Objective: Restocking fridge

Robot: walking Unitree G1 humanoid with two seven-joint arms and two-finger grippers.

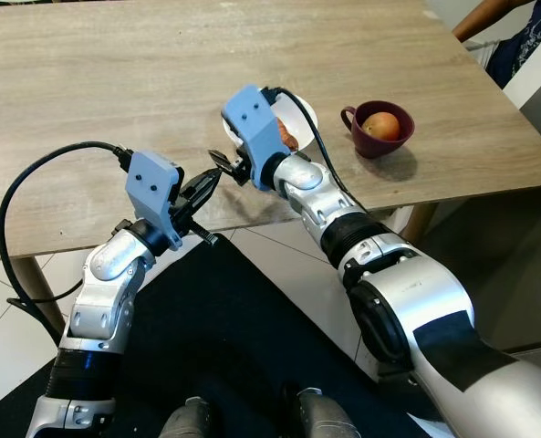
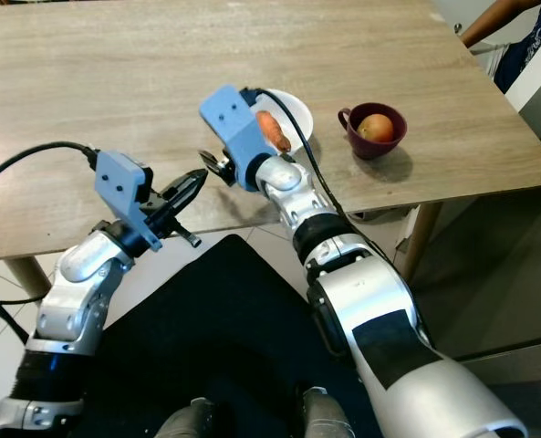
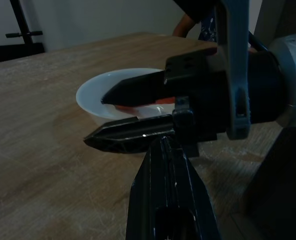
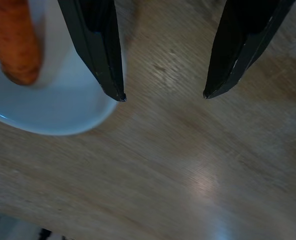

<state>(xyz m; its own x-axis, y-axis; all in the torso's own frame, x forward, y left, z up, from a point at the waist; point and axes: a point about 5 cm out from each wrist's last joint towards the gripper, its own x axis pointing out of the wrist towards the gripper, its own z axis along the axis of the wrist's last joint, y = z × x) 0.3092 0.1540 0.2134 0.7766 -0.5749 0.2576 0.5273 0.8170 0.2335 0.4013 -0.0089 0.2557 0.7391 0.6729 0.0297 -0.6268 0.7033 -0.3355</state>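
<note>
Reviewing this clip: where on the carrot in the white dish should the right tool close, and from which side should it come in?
Grip the carrot across its mid-length, coming from above. It lies flat in the shallow white dish, so the rim hinders a side approach. The right tool hangs open over the table beside the dish.

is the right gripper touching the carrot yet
Apart. The right wrist view shows the right gripper open over bare table, with the carrot off to one side in the white bowl.

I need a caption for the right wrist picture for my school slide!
Right gripper open above the wooden table, beside a white plate holding a carrot.
</note>
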